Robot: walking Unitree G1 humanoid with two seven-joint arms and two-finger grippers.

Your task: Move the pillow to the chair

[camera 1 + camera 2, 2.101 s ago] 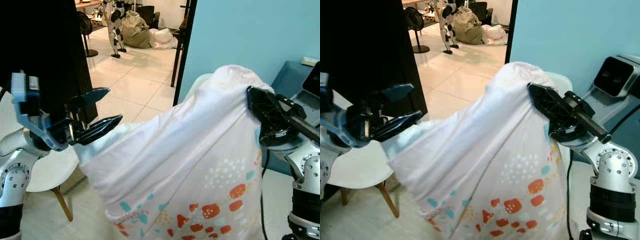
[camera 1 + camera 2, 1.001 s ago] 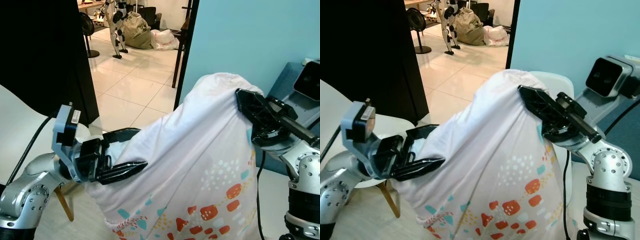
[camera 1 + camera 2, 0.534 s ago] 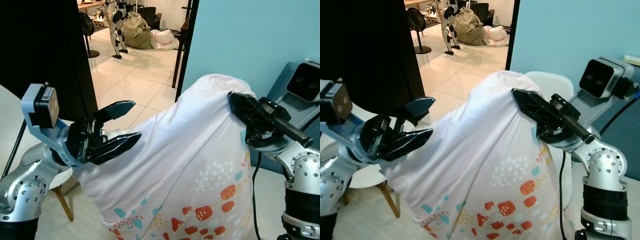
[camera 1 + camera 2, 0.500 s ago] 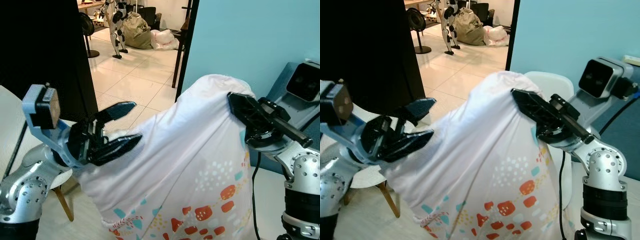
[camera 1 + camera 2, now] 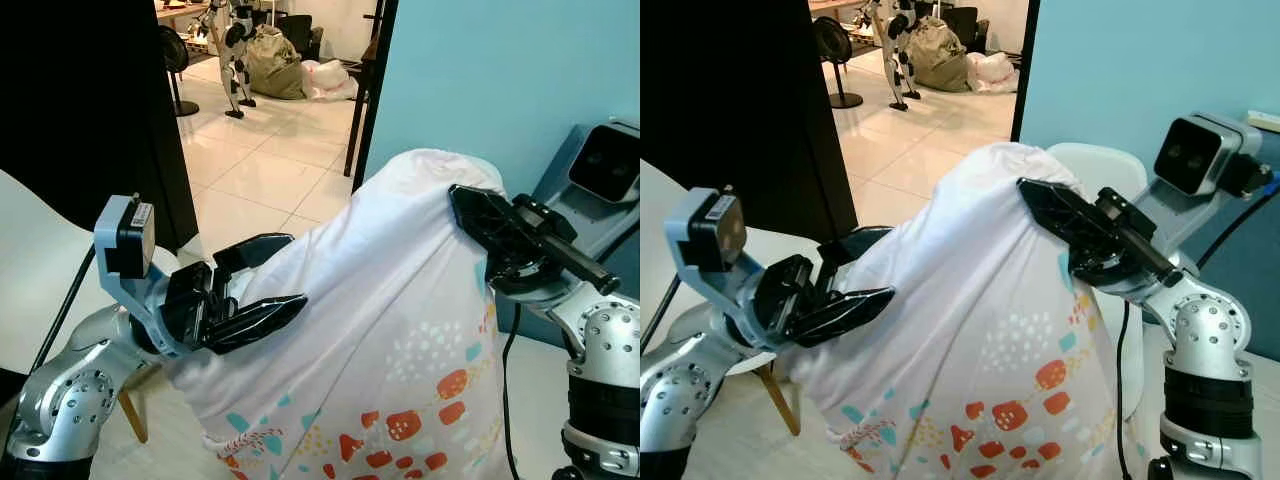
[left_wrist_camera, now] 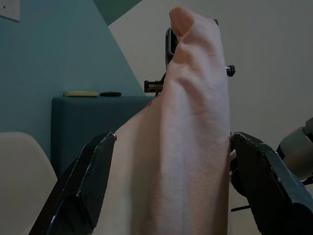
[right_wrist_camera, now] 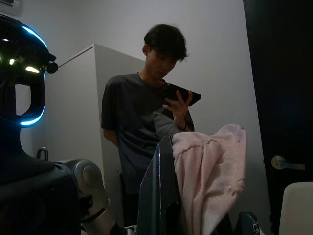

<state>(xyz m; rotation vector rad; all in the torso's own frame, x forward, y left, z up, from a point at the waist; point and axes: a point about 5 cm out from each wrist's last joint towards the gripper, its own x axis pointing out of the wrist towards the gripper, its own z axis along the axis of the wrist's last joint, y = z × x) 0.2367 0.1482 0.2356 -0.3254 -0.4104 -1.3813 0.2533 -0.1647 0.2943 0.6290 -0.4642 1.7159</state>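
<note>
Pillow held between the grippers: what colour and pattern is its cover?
White pillow with red, teal and yellow printed shapes near its lower edge; clearest in the left eye view.

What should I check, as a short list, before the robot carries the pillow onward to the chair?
1. Right gripper shut on the pillow: ok, fabric bunched at its fingers in the right wrist view.
2. Left gripper around the pillow's other side: ok, fabric sits between its fingers.
3. Pillow lifted off the floor: cannot tell, bottom edge is cut off.
4. White chair reachable: ok, directly behind the pillow.
5. Chair seat free: cannot tell, hidden.
</note>
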